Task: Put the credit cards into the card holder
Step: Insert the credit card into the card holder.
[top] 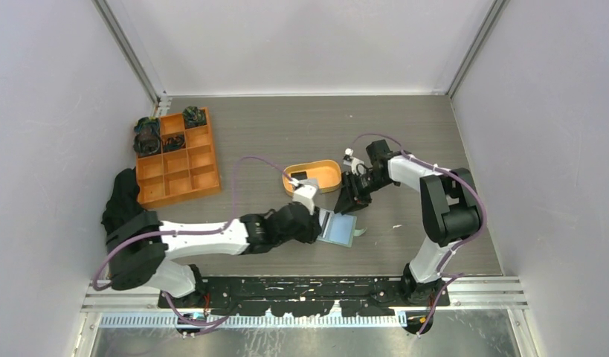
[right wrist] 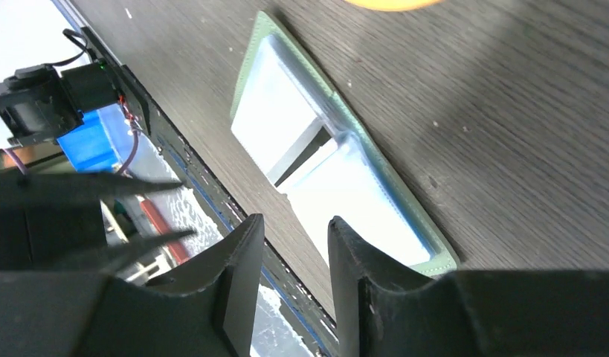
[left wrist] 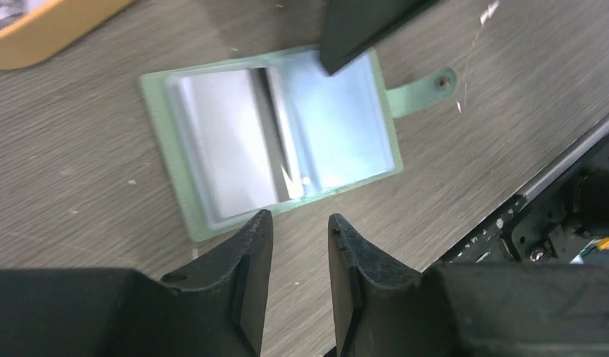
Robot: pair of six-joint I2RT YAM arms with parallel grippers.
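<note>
right gripper (right wrist: pixel 295 227) overlaps card holder (left wrist: pixel 212 149); its contents perhaps glare-washed.

Bare table (top: pixel 383 251) right of card holder (top: pixel 338 228); left hand (left wrist: pixel 301 221), right hand (right wrist: pixel 295 223), orange tray (top: pixel 325 177) close by.

The counter (top: pixel 286 126) has a dark wood-grain face, matt and faintly streaked. The card holder (left wrist: pixel 275 149) has a soft, matt sage-green rim with a stitched edge (faux leather or cloth, I cannot tell). Its inner sleeves look like clear glossy plastic and throw pale glare. The left end effector (left wrist: pixel 297 223) is matt black plastic, finely grainy, as is the right end effector (right wrist: pixel 295 223). The oval tray (top: pixel 325 185) looks like smooth orange plastic.
</note>
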